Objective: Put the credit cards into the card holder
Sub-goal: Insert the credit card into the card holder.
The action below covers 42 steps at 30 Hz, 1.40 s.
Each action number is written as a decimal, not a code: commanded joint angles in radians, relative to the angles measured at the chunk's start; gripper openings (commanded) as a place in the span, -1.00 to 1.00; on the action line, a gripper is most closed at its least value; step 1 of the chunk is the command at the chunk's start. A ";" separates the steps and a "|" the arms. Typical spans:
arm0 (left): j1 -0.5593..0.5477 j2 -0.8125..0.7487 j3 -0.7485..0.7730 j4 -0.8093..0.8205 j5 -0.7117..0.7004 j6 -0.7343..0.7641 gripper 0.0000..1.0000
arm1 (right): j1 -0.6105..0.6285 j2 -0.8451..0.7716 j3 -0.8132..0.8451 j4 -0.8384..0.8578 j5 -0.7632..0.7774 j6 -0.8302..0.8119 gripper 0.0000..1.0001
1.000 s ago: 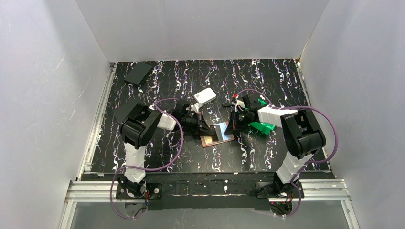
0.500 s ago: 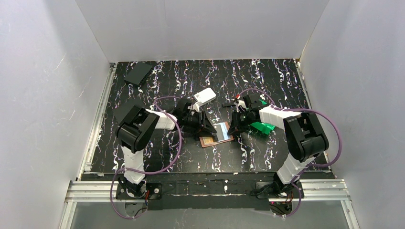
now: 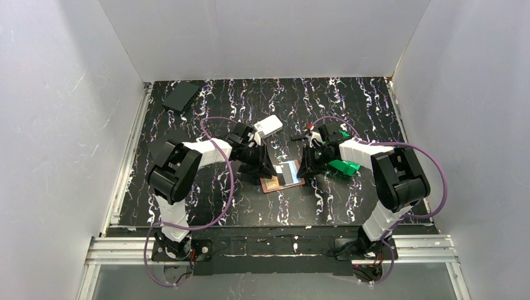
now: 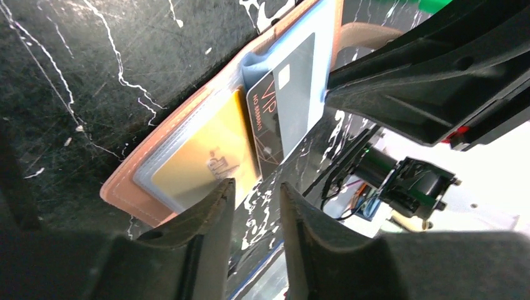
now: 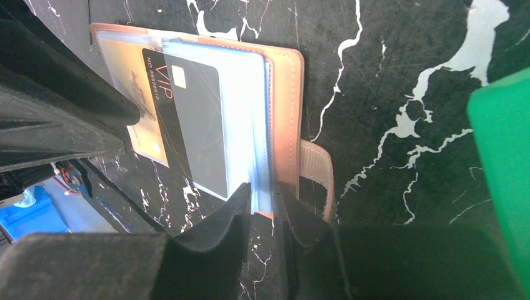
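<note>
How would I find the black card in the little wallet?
Look at the middle of the black marbled table, where the orange-brown card holder lies open. The dark card is half tucked into its light-blue pocket. It is dark grey with VIP printed on it, unlike the gold card beside it.

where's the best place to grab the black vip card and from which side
Likely its VIP-printed edge: the black VIP card lies flat, the rest tucked in the light-blue sleeve of the card holder, this edge bare over the gold card. Come from the side of the open left gripper; the right gripper is at the opposite side.
</note>
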 commanded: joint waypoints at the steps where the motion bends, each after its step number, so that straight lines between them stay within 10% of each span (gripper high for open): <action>1: -0.007 0.005 0.051 -0.063 -0.015 0.033 -0.45 | -0.004 -0.017 0.026 -0.005 -0.021 -0.006 -0.43; 29: -0.090 0.167 0.214 -0.025 0.029 0.017 -0.90 | -0.002 -0.022 0.010 0.022 -0.040 0.009 -0.45; 42: -0.085 0.187 0.174 -0.114 -0.026 0.059 -1.00 | -0.009 -0.061 -0.005 0.049 -0.017 0.078 -0.14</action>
